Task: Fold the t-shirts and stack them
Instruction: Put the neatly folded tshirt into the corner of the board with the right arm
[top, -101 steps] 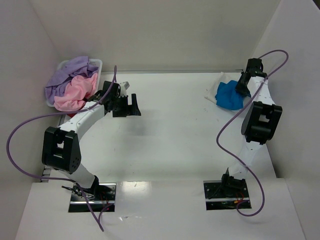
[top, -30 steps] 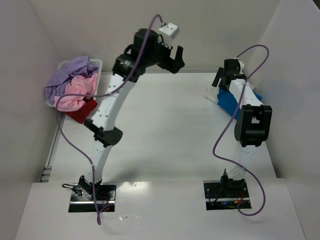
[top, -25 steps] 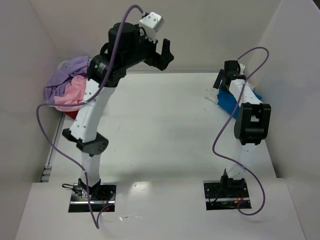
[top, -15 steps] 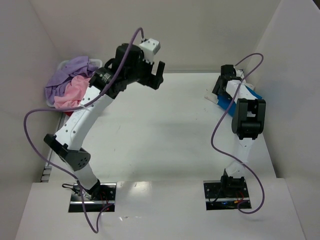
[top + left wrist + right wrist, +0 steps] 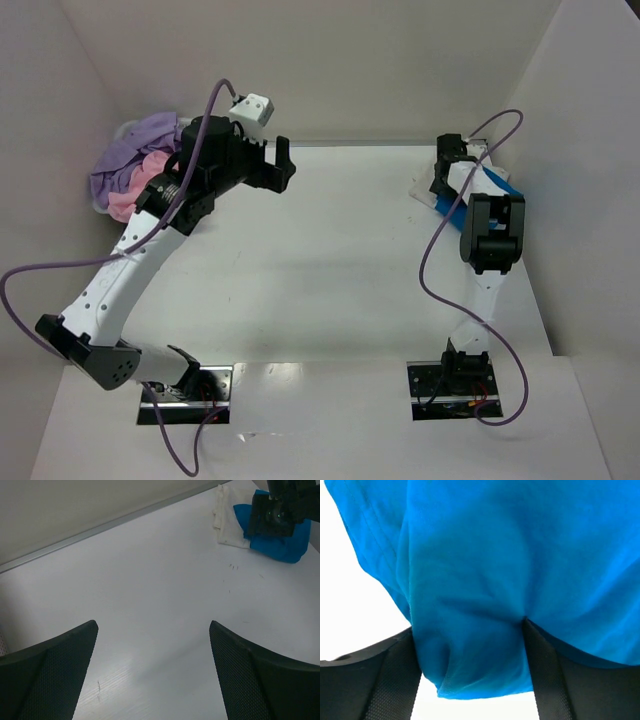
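between the right end effector (image 5: 472, 680) fingers, the bunched blue t-shirt (image 5: 485, 580) lies not yet pinched, orientation unclear.

Your two arms have white link shells with black joint housings. Purple cables loop from each black base plate. The fingers (image 5: 47, 680) are black, with a fine mesh-textured inner face.
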`<state>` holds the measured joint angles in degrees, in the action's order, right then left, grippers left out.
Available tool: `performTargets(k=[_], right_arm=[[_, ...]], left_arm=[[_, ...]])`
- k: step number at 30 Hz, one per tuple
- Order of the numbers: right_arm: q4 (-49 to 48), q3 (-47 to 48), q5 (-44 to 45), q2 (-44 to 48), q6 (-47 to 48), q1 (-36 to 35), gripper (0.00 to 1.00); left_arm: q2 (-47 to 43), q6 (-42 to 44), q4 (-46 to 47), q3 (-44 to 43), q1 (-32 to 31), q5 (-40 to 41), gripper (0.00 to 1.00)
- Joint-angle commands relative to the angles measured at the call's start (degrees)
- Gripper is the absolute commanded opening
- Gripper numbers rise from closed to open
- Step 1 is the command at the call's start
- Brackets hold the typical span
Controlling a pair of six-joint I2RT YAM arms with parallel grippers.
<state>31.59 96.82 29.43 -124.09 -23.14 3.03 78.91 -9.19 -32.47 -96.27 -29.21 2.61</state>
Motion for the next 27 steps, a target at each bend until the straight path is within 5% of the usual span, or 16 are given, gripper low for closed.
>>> performTargets(k=[1,4,5,9,27], right_arm=[[0.13,2.33,3.26,-1.33,-0.51,-0.30,0.73],[0.13,2.33,3.79,-1.33,0.10,-0.30,0.50],[0.13,2.33,4.66,-1.33,0.11,-0.30,0.35],[-0.92,3.11,5.20,-0.01,1.86,-0.30,0.15],[2.41,23.05,-0.87,-2.64,6.08,0.84,0.10]], left_arm=[[-1.39,0.58,3.29,1.70,-0.14,-0.77,1.00],[-2.54,0.58,3.82,3.10,-0.14,-1.38,1.00],[-2.54,0.58,4.43,3.63,-0.14,-1.38,1.00],[-3.67,0.58,4.95,4.86,-0.14,-2.61,1.00],[-3.68,-0.48,6.54,6.44,0.38,-4.81,1.00]])
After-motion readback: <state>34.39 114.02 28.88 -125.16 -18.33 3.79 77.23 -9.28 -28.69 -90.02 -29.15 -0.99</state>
